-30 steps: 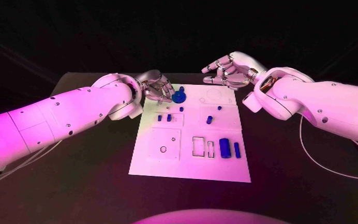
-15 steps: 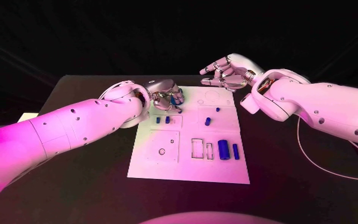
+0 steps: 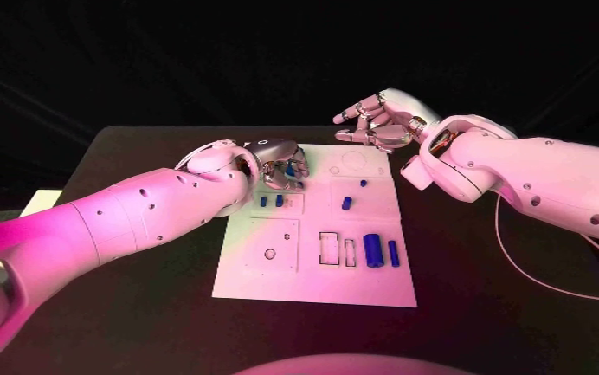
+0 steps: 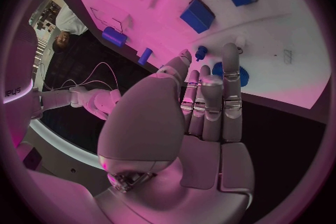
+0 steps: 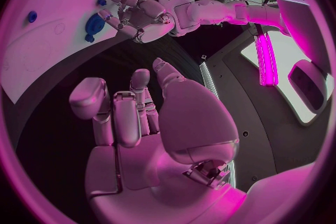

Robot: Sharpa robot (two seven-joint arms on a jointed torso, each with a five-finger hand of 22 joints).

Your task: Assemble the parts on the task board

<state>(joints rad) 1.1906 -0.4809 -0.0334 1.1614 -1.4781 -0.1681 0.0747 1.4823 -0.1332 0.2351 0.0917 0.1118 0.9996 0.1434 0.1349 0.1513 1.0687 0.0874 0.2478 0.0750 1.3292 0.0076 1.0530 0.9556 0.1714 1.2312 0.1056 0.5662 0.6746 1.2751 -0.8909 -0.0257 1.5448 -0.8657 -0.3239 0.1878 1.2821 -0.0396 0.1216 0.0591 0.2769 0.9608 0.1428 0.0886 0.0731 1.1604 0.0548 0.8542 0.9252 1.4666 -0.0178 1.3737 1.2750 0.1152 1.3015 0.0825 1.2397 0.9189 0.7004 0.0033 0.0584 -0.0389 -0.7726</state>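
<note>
- Head view: the left hand [image 3: 277,160] sits at the task board's [image 3: 312,284] far left corner, fingers [image 4: 232,75] extended side by side over a round blue part [image 4: 227,74] (whether they clamp it, I cannot tell).
- The right hand [image 3: 381,122] hovers past the board's far edge, fingers apart, holding nothing.
- Other blue parts [image 3: 373,244] lie toward the board's right edge.

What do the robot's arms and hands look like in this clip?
Two bulky, smooth white arm shells dotted with small dark screw holes. A thin pale cable hangs from the right arm. The left hand and right hand are silver metal with segmented fingers.
</note>
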